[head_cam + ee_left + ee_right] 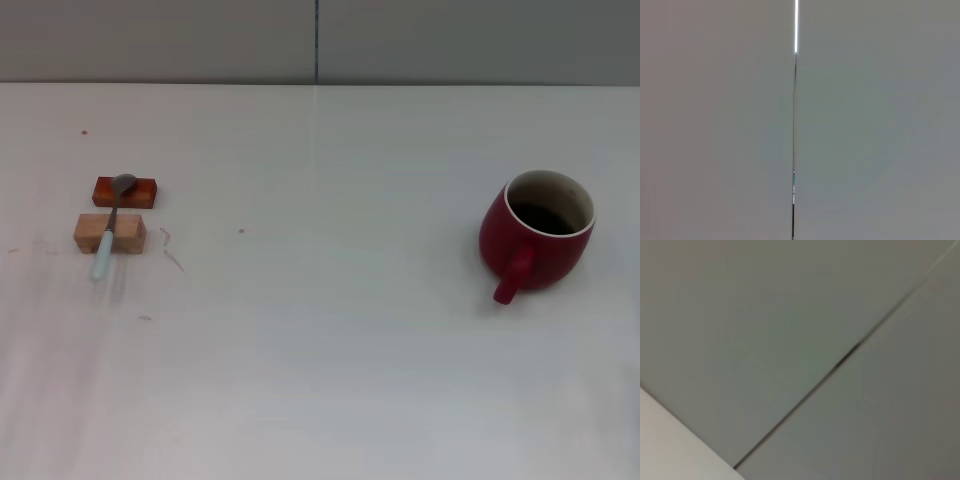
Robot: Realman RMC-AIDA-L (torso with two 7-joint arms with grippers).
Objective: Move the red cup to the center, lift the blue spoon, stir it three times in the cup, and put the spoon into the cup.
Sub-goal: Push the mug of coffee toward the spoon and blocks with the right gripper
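Tabletop (320,400), plain white, takes up nearly the whole head view, its near half a bare stretch from side to side. Red cup (537,232), upright on the right side, well short of the right edge; handle turned toward the robot, pale rim, dark inside, open table all round it. Blue spoon (108,228), on the left side, well apart from the cup; it lies across two small blocks, pale handle end lowest and nearest the robot, crossing the tan block (110,233), grey bowl resting on the orange-brown block (126,191) just behind. Center of the table between cup and spoon, a broad unmarked white area. Far table edge runs straight across, meeting a grey wall (160,40) with one vertical seam. Neither gripper appears in any view, so whether their fingers are released or clenched cannot be told; both wrist views show only grey panel and seam.
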